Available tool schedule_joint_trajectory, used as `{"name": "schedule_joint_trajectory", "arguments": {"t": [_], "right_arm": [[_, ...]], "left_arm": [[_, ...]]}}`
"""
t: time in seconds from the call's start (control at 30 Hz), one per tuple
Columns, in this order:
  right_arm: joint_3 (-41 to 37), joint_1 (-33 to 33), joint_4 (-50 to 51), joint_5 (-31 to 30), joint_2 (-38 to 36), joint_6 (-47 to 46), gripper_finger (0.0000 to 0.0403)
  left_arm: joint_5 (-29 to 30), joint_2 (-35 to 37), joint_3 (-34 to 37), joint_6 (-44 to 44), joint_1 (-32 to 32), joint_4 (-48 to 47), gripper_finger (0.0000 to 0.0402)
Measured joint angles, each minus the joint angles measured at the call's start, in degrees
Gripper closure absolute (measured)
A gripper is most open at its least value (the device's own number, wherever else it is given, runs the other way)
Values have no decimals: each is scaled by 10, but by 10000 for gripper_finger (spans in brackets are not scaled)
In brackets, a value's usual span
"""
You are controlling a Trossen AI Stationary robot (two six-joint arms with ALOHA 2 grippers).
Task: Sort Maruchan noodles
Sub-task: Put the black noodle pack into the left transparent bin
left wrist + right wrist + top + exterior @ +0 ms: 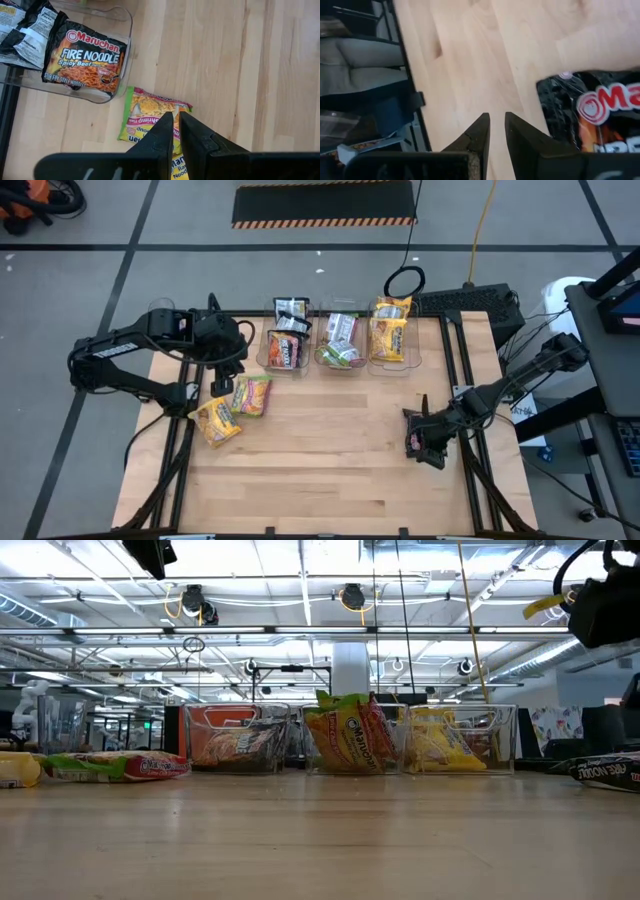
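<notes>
A: Left gripper [176, 131]?
B: Jaws nearly shut, a thin gap, nothing held — it hangs over a green-edged packet [150, 114] on the counter [330, 450]; a yellow packet [215, 421] lies just beside that.
A: Right gripper [497, 131]?
B: Same narrow gap, empty — a black packet [592, 112] lies just beside it.

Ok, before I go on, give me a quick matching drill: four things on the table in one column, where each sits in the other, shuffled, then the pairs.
Things
1. Fire Noodle packet
2. green-edged packet
3. black packet
4. yellow packets

Places
A. flat on the wood beside the right gripper
B. in the right-hand bin
C. on the wood under the left gripper
D. in the left-hand bin

Pairs: 1-D, 2-C, 3-A, 4-B
</notes>
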State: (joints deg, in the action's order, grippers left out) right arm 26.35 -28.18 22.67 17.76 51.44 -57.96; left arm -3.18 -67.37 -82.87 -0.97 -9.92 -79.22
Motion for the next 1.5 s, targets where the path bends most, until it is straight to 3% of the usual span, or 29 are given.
{"name": "schedule_joint_trajectory", "arguments": {"t": [0.27, 0.47, 0.83, 1.1, 1.3, 1.5], "right_arm": [[0, -5, 85, 2, 1, -16, 351], [0, -10, 89, 2, 8, -21, 351], [0, -65, 102, 10, 103, -31, 351], [30, -83, 144, -31, 143, -24, 351], [30, -83, 82, -44, 144, -42, 351], [30, -83, -41, -43, 144, -73, 351]], "left_arm": [[0, 0, 0, 0, 0, 0, 364], [0, 0, 0, 0, 0, 0, 364], [0, 0, 0, -1, 0, 0, 364], [0, 0, 0, 0, 0, 0, 364], [0, 0, 0, 0, 0, 0, 364], [0, 0, 0, 0, 0, 1, 364]]}}
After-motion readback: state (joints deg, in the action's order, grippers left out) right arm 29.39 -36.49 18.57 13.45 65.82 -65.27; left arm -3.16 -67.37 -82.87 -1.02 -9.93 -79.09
